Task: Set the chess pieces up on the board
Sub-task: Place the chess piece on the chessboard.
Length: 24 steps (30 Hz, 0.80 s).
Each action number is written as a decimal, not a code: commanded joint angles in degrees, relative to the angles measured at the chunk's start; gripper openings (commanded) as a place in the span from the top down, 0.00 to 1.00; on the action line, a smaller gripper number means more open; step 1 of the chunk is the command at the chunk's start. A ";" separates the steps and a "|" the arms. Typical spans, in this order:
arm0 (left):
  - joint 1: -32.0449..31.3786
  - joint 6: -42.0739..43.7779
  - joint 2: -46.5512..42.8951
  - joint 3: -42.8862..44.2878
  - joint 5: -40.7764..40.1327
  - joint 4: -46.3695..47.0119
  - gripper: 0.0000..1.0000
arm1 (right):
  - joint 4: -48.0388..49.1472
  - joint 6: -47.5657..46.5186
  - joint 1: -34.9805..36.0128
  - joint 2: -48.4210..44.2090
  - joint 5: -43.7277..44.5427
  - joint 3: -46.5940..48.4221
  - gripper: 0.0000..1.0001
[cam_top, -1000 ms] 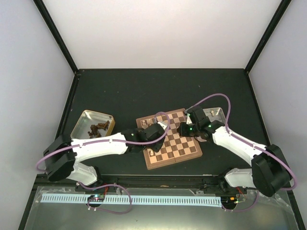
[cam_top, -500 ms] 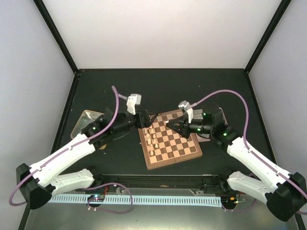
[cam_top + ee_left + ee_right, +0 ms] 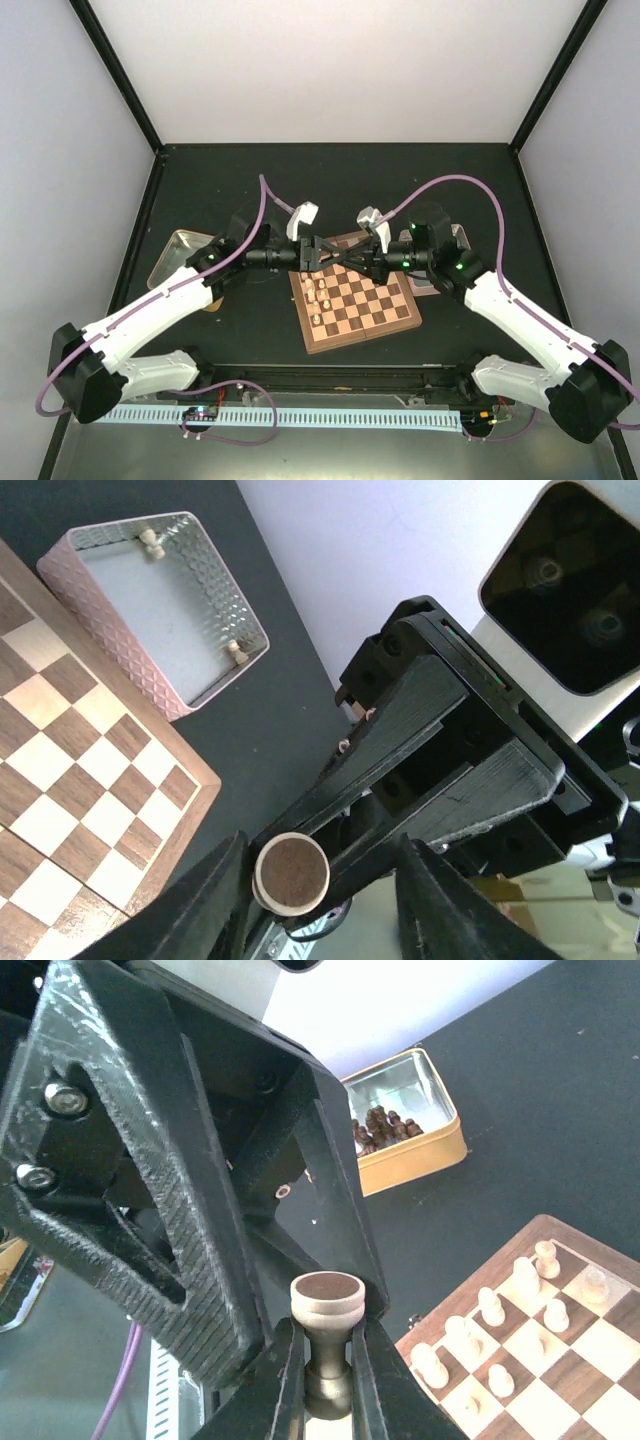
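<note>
A pale piece (image 3: 326, 1305) is held by the right tool (image 3: 347, 257), whose fingers are closed on its thin stem. In the top view it is found in the air over the far side of the board (image 3: 380, 305). Its long axis is set across the fingers of the right tool. Its round base with dark felt is pointed mostly upward. The left tool is partly opened. Its fingers are placed on both sides of the base, and a gap is seen on one side, so nothing is gripped by it. On the left part of the board, pale pieces (image 3: 318, 297) are stood upright. Dark pieces (image 3: 382, 1126) are seen in the tin (image 3: 415, 1168), and two pale ones (image 3: 150, 542) in the tray (image 3: 110, 610).
</note>
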 commanded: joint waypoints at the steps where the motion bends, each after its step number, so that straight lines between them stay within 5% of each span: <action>1: 0.77 -2.35 2.01 1.40 7.30 1.64 0.66 | -0.95 -1.94 0.68 0.33 0.32 2.19 0.99; 7: 1.78 -4.34 2.52 0.64 7.28 2.89 0.84 | -1.57 -3.43 0.95 0.19 0.04 2.52 0.99; 14: 2.01 -7.46 2.92 0.03 8.64 5.47 0.63 | -3.47 -5.59 2.07 0.73 1.86 3.77 0.99; 24: 2.05 -5.25 4.62 1.21 7.60 -0.29 0.75 | -6.21 -7.86 4.17 1.53 7.27 6.31 0.99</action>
